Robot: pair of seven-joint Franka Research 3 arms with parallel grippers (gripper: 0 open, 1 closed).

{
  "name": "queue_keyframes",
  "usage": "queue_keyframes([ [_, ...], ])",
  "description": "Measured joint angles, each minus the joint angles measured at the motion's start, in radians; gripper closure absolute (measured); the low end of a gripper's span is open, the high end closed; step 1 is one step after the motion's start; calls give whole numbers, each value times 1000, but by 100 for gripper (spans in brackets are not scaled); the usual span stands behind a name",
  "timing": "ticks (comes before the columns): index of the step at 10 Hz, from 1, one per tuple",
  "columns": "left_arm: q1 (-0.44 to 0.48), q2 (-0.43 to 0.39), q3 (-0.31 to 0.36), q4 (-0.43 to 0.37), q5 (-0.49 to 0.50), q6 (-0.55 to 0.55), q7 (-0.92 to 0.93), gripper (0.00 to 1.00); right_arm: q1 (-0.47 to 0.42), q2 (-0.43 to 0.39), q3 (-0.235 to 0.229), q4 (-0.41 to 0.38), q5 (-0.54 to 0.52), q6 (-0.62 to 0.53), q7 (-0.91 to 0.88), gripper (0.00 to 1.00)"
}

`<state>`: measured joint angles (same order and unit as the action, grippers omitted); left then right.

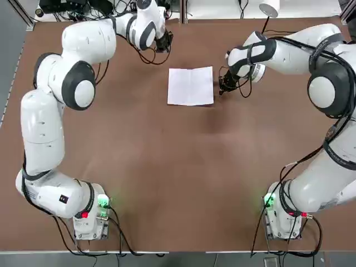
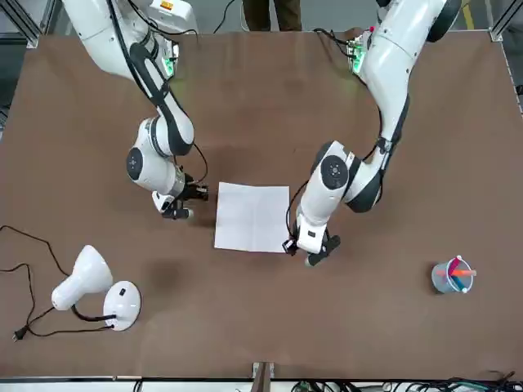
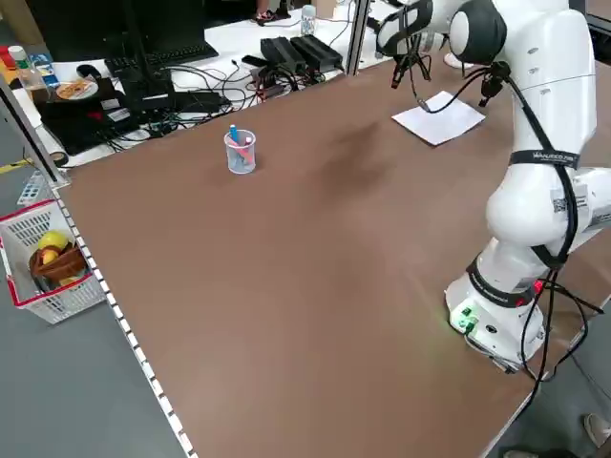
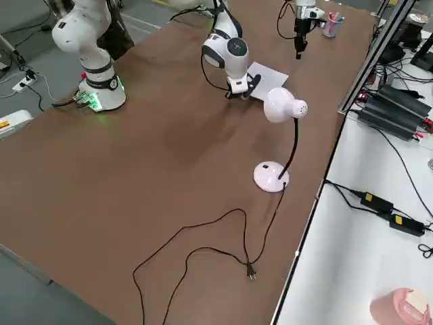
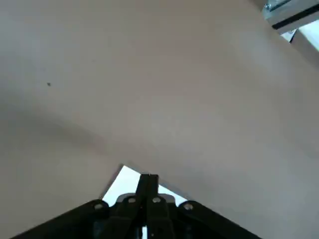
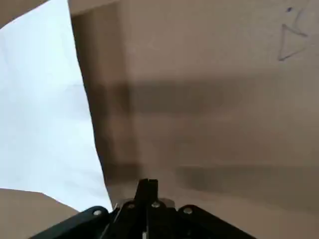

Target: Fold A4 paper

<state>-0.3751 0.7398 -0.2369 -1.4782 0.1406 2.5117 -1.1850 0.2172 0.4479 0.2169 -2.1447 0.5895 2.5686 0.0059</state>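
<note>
Paper point(image 1: 191, 85) is seen flat, upper centre of the top view, faint centre crease visible. Right gripper point(image 1: 223, 88) is placed just beside its right edge, left gripper point(image 1: 164, 41) above its upper-left corner; fingers on both are pressed together. Edge should be lifted cleanly and corners aligned before creasing. Lamp point(image 2: 91, 286) and cup point(image 2: 452, 275) are shown in front and side views, lamp also at the top edge of the top view.
</note>
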Motion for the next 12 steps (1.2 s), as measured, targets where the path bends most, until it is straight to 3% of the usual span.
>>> queue_keyframes([
  [2,-24,34,4,-2,42,-1,-18,99,1,4,1,17,2,-1,2,72],
  [3,-31,62,5,-2,56,5,-20,99,1,4,1,21,3,-1,2,70],
  [5,-38,110,6,0,71,30,-20,99,1,9,2,22,3,-1,2,99],
  [12,-61,153,20,4,116,52,-33,99,49,77,6,56,59,68,4,99],
])
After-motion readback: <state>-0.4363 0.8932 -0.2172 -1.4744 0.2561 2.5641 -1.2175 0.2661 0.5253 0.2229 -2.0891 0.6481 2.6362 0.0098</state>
